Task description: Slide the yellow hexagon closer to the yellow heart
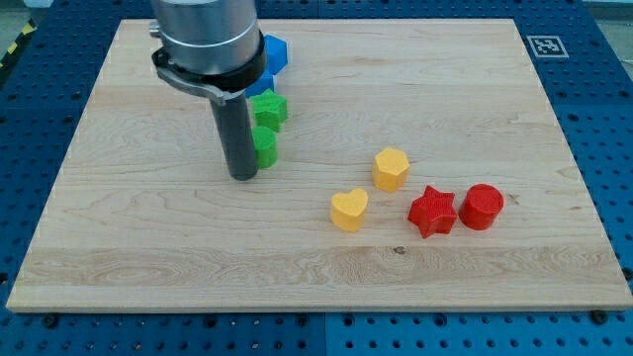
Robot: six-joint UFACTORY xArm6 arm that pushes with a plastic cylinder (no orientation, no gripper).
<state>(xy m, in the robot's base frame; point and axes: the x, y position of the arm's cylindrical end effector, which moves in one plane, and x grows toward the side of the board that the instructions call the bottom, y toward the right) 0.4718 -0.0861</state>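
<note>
Two yellow blocks, the yellow hexagon (391, 168) and the yellow heart (348, 210), already lie near each other. My tip (243, 176), touching nothing, must be brought beyond the hexagon.

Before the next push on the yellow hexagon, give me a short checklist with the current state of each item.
1. Yellow hexagon in plain sight on the board: ok.
2. Yellow heart in plain sight, toward the view's bottom left of the hexagon: ok.
3. Hexagon already against the heart: not ok, a small gap shows between them.
4. My tip placed behind the hexagon, on its upper right: not ok, it sits far to the view's left, beside the green blocks.
5. Red star and red cylinder outside the hexagon's path to the heart: ok.
6. Tip touching the lower green block: cannot tell.
</note>
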